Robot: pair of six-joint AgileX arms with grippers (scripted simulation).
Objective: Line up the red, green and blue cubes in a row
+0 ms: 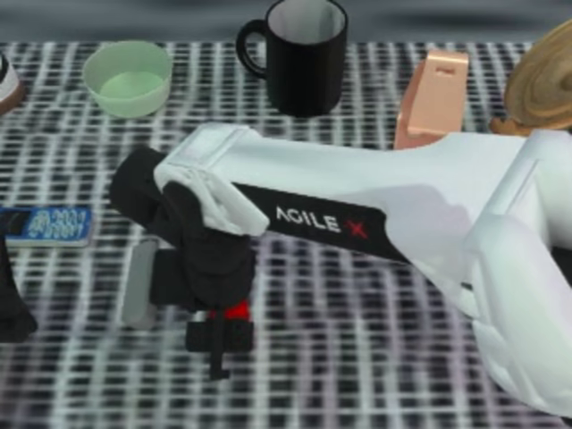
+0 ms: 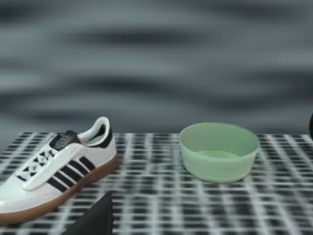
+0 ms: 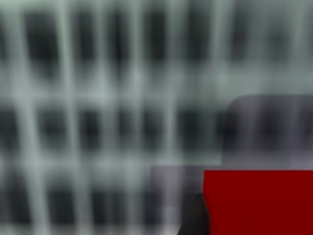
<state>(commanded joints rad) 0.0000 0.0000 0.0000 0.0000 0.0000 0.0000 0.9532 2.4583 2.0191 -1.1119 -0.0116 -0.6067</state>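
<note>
At right gripper (image 1: 223, 332): one red cube (image 1: 236, 310).

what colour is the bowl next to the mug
Pale mint green; the bowl shows best in the left wrist view.

Red cube (image 1: 236, 311) mostly hidden, left of table's middle

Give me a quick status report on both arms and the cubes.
Right claw down over the red cube, left of table centre. Left arm parked at left edge. Green and blue cubes not in view. Nothing blocking.
</note>
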